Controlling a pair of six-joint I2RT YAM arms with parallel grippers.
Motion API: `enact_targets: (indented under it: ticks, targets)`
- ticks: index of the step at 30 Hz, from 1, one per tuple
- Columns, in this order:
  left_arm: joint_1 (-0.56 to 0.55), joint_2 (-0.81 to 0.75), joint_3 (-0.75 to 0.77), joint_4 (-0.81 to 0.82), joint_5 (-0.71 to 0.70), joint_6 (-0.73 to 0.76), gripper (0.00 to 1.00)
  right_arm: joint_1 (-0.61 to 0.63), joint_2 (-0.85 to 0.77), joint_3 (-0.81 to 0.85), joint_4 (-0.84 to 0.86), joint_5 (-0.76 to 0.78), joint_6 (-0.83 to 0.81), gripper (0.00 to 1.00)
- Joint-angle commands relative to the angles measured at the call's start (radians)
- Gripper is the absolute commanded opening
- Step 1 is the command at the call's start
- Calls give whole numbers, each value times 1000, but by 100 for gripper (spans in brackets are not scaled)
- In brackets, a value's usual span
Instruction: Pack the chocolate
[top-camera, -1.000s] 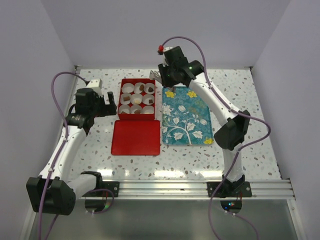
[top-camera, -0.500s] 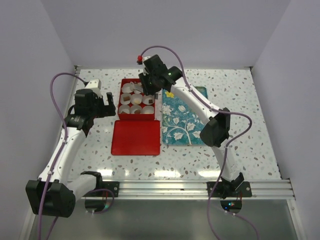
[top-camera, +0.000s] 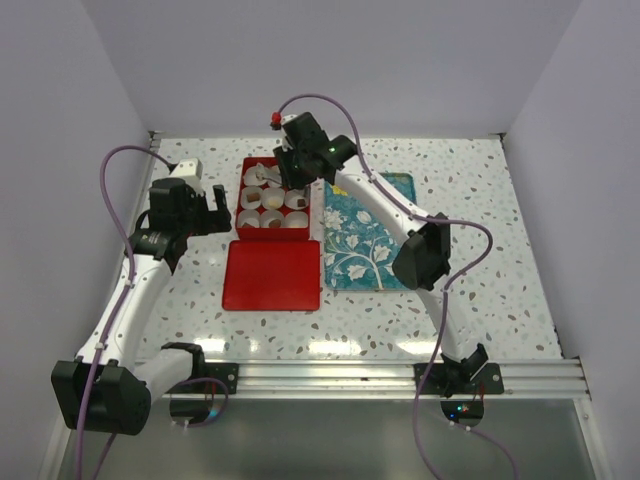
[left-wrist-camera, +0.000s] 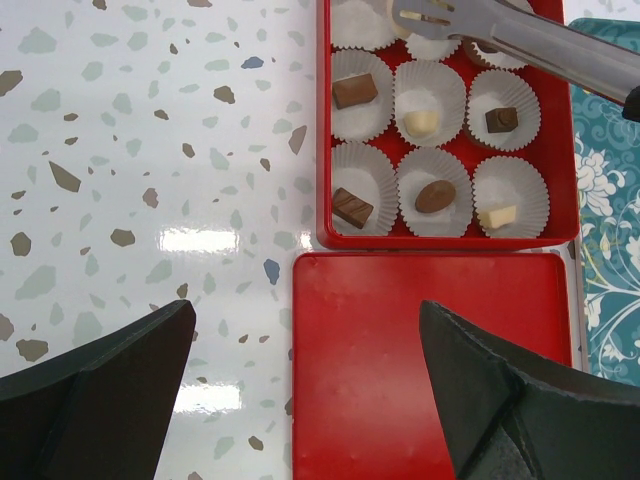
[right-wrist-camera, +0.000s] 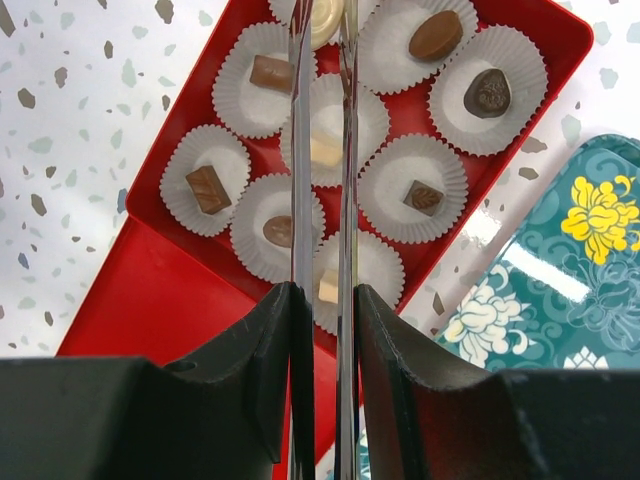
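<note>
A red box (top-camera: 272, 198) holds several white paper cups with chocolate pieces, brown (right-wrist-camera: 208, 188) and cream (right-wrist-camera: 322, 152); they also show in the left wrist view (left-wrist-camera: 435, 196). My right gripper (right-wrist-camera: 322, 300) is shut on metal tongs (right-wrist-camera: 300, 150) and reaches over the box's far row (top-camera: 290, 165). A cream-white chocolate (right-wrist-camera: 325, 18) sits between the tong tips, over a far cup. My left gripper (left-wrist-camera: 310, 400) (top-camera: 215, 215) is open and empty, above the left edge of the red lid (left-wrist-camera: 430, 350), left of the box.
The red lid (top-camera: 271, 274) lies flat just in front of the box. A teal flower-print tray (top-camera: 365, 235) lies to the right of both, with no chocolate showing on it. White walls close the table at the back and sides.
My right arm swung left from the far end of the teal tray to over the red box, carrying the tongs. The left arm has not moved.
</note>
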Motion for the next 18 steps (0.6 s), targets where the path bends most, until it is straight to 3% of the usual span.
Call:
enact_targets:
  ticks: [1, 18]
  targets:
    - [1, -16, -5, 2, -4, 16, 100, -2, 10, 52, 66, -20, 15, 26]
    - [1, 1, -5, 10, -8, 14, 100, -1, 60, 72, 119, -13, 30, 32]
